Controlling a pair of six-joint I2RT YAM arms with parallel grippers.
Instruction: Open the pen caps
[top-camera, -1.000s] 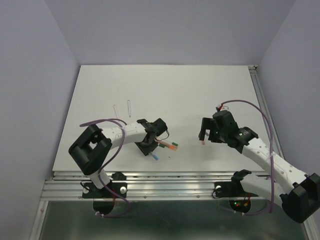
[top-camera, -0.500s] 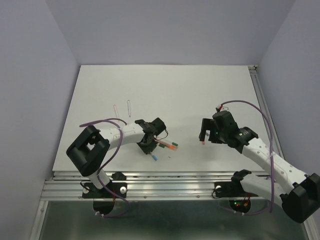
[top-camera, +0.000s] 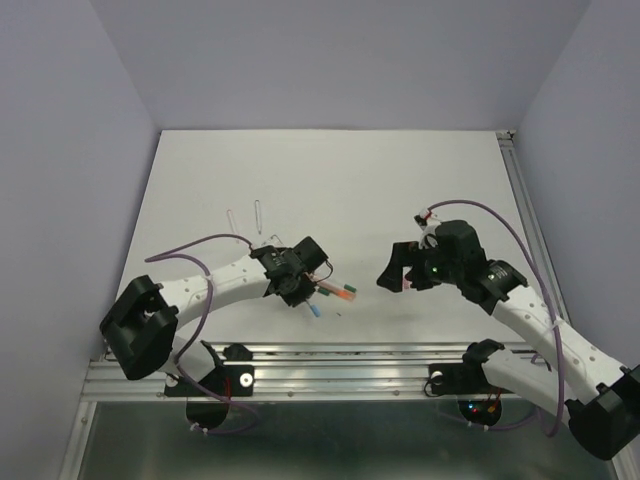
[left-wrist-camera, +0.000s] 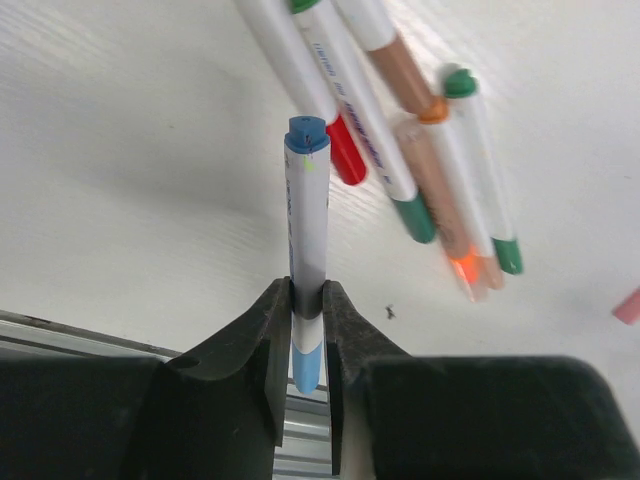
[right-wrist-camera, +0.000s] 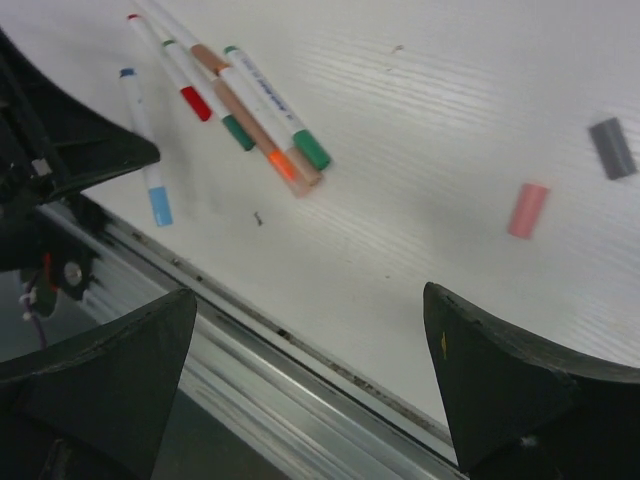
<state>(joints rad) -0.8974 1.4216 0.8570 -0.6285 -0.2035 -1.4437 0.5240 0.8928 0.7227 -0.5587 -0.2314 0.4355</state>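
Since a second ago our left arm has swung wider and the left fingers (left-wrist-camera: 268, 345) have closed, while our right arm has edged toward the pens. The left fingers pinch the blue pen (left-wrist-camera: 305, 230) by its barrel. Its pale blue cap (left-wrist-camera: 308, 372) sits just behind the pinch, probably kept free for pulling. Beyond their tips lie the other capped pens (left-wrist-camera: 400, 190). The right fingers (right-wrist-camera: 500, 380) are spread wide and empty, with a loose pink cap (right-wrist-camera: 528, 209) on the surface (right-wrist-camera: 420, 120) beyond them.

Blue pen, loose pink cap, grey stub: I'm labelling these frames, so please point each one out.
Blue pen (left-wrist-camera: 308, 220): left wrist view, on its white barrel, mid-length.
Pink cap (right-wrist-camera: 527, 210): right wrist view, middle of the cap.
Grey stub (right-wrist-camera: 611, 148): right wrist view, middle of its top face.
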